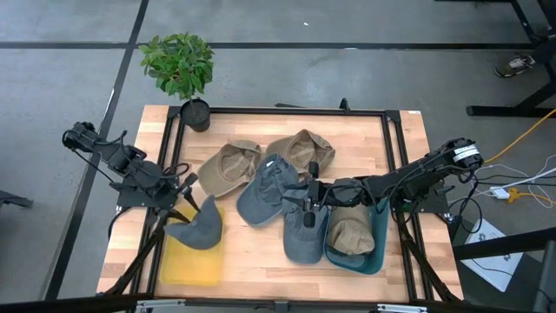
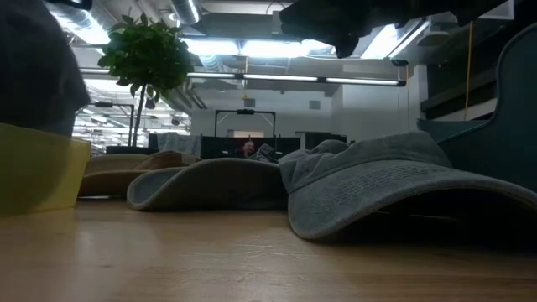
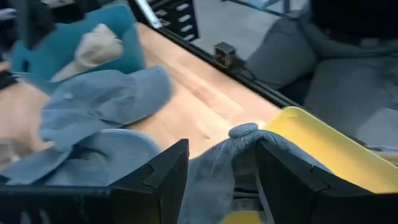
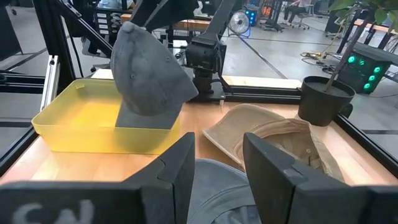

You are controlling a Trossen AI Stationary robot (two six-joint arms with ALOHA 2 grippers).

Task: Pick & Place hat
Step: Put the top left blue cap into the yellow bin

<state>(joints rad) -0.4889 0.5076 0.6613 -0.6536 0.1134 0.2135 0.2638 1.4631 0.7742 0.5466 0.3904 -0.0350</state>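
Observation:
A blue-grey hat (image 4: 146, 68) hangs over the yellow bin (image 4: 81, 124) at the table's near left, with my left gripper (image 1: 189, 207) shut on it. Its brim end (image 4: 144, 117) dips inside the bin's walls. My right gripper (image 1: 308, 207) hovers open above two more blue-grey hats (image 1: 265, 189) (image 1: 304, 236) at the table's middle and holds nothing. Two tan hats (image 1: 230, 165) (image 1: 301, 149) lie on the table behind them. A third tan hat (image 1: 349, 233) lies in the teal bin (image 1: 380, 235). My left gripper pinches a bunched fold of the hat's cloth (image 3: 239, 134) between its two fingers (image 3: 168, 180). The fingers slant downward from the table's left side. The hat hangs below them, crown up and brim down. Whether the brim touches the bin's floor I cannot tell.
A potted plant (image 1: 180, 65) stands at the table's far left corner. A black rail frame (image 1: 287, 111) runs round the tabletop. The yellow bin (image 1: 187, 265) sits near the front edge on the left, the teal bin on the right.

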